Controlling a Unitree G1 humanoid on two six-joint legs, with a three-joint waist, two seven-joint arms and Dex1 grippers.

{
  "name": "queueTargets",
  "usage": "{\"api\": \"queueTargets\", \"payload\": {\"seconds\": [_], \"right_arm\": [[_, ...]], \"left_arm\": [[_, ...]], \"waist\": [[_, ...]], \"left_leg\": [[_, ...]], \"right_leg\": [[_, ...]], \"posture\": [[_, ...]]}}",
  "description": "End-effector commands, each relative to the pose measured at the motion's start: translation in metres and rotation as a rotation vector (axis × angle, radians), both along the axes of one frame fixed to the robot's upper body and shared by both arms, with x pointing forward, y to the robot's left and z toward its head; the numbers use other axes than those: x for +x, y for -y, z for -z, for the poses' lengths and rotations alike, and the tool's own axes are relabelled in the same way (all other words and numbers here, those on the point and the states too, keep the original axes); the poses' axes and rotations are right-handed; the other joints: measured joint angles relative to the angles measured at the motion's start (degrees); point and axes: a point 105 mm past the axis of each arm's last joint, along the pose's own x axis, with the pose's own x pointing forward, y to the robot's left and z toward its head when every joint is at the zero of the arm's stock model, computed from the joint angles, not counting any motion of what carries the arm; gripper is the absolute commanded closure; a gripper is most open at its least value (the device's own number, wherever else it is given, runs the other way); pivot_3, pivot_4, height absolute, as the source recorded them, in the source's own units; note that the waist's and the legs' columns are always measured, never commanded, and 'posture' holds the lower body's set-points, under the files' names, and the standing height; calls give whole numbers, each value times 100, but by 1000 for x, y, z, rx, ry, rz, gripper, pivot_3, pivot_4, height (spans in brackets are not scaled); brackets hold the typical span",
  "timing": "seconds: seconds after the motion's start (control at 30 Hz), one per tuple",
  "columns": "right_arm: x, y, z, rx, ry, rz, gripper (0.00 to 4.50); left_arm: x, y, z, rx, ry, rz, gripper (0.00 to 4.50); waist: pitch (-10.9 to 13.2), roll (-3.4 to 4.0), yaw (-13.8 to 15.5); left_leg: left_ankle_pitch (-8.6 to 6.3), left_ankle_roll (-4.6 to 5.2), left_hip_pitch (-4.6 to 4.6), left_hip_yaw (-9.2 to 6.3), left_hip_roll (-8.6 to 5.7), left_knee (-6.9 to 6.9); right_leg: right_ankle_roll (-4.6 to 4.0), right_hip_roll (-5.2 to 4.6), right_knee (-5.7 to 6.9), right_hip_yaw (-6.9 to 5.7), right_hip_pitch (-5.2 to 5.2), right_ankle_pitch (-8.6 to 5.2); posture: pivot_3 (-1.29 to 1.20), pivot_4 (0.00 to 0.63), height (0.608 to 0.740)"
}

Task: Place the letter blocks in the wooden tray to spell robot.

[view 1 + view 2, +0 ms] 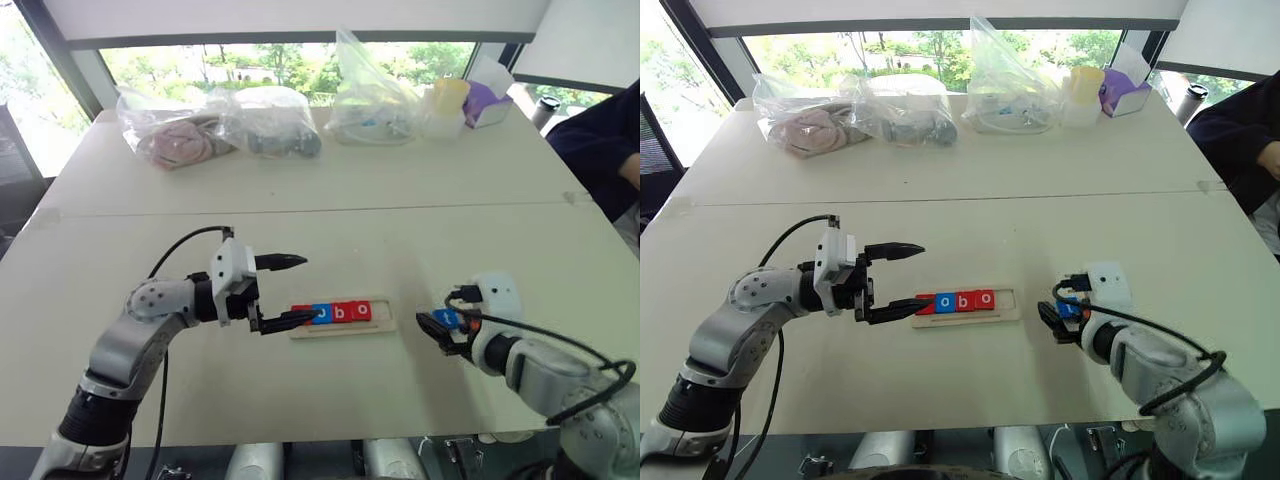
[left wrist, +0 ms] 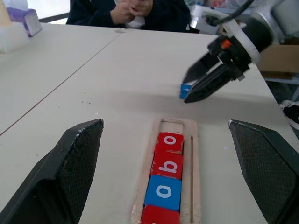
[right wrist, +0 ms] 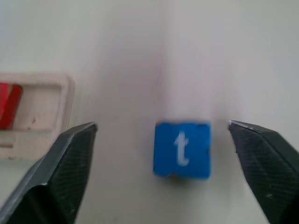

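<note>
Wooden tray (image 1: 386, 326) holds four letter blocks (image 1: 341, 312).

White lowercase "t" on a blue block (image 3: 181, 149) lying on the table; "o", "b", "o" on blue, red, red blocks (image 2: 163, 179) in the wooden tray (image 2: 195, 154).

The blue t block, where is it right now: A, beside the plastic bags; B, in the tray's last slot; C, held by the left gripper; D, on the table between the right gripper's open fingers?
D: the blue t block lies on the table between the right gripper's spread fingers, apart from the wooden tray.
</note>
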Motion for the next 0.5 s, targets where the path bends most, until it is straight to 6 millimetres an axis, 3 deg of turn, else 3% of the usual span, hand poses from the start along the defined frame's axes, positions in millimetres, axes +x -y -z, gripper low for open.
{"api": "queueTargets", "payload": {"seconds": [0.03, 0.13, 0.23, 0.3, 0.37, 0.5], "right_arm": [[3, -12, -21, -38, 7, -288, 49], [9, -1, -33, -202, 57, -604, 49], [7, 10, -26, -283, 48, -807, 49], [2, 28, -11, -318, -45, -963, 49], [0, 39, -2, -328, -105, -1048, 49], [9, 44, 8, -307, -108, -1102, 49]], "left_arm": [[-1, 2, -6, -2, 37, 10, 0], [-3, 2, -7, -4, 39, 0, 0], [-4, 1, -8, -2, 37, -5, 0], [-6, -2, -8, 3, 39, -21, 0], [-7, -4, -8, 6, 40, -33, 0], [-9, -6, -8, 7, 41, -54, 0]], "waist": [[-1, -2, 10], [12, 14, 28], [10, -9, 21], [12, -8, 16], [12, -7, 2], [14, -7, -5]], "left_leg": [[0, 0, 0, -3, 0, -3], [0, 1, -6, 4, -8, -8], [-4, 5, 1, 11, -5, -9], [-4, 5, 1, 12, -3, -7], [-4, 5, 4, 15, -2, -4], [-3, 5, 11, 17, 1, 4]], "right_leg": [[0, 2, 0, -1, 0, -1], [11, -6, -7, -2, -1, -7], [23, 3, -14, -10, 13, -9], [36, 5, -9, -9, 11, -2], [32, 4, -7, -8, 13, -2], [13, 0, 0, 0, 14, -2]], "posture": [[0, 150, 740], [0, 150, 740], [0, 150, 740], [0, 150, 740], [0, 150, 740], [0, 150, 740]]}}
